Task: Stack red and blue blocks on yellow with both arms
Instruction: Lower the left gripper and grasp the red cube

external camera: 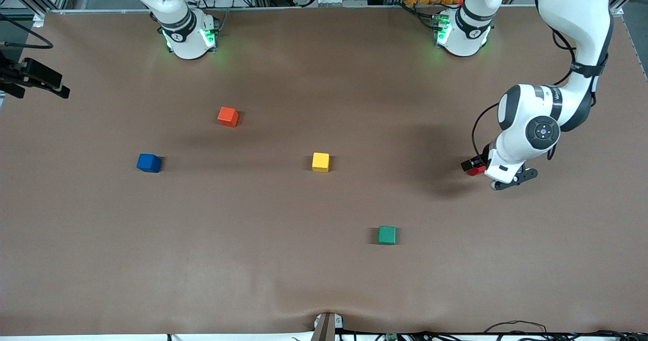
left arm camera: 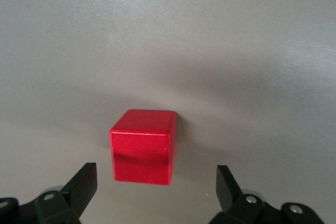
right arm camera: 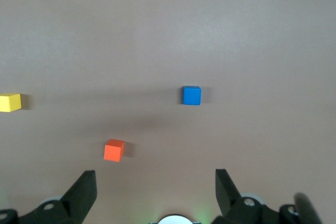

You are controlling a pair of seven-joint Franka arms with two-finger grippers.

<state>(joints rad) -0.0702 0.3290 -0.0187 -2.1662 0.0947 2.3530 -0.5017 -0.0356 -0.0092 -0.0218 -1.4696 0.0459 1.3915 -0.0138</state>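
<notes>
The red block (external camera: pixel 477 170) lies on the brown table near the left arm's end. My left gripper (external camera: pixel 474 165) is low over it, open, with its fingers (left arm camera: pixel 84 184) on either side of the block (left arm camera: pixel 142 145) and apart from it. The blue block (external camera: pixel 149 163) lies toward the right arm's end. The yellow cube (external camera: pixel 320 162) lies mid-table. My right gripper (right arm camera: pixel 155 178) is open and empty, high over the table by its base; its view shows the blue block (right arm camera: pixel 191 95) and the yellow cube (right arm camera: pixel 10 102). It is at the left edge of the front view.
An orange-red cube (external camera: pixel 228 116) lies farther from the front camera than the blue block, also in the right wrist view (right arm camera: pixel 114 150). A green cube (external camera: pixel 387 235) lies nearer than the yellow one. My right gripper (external camera: pixel 35 75) juts in at the right arm's end.
</notes>
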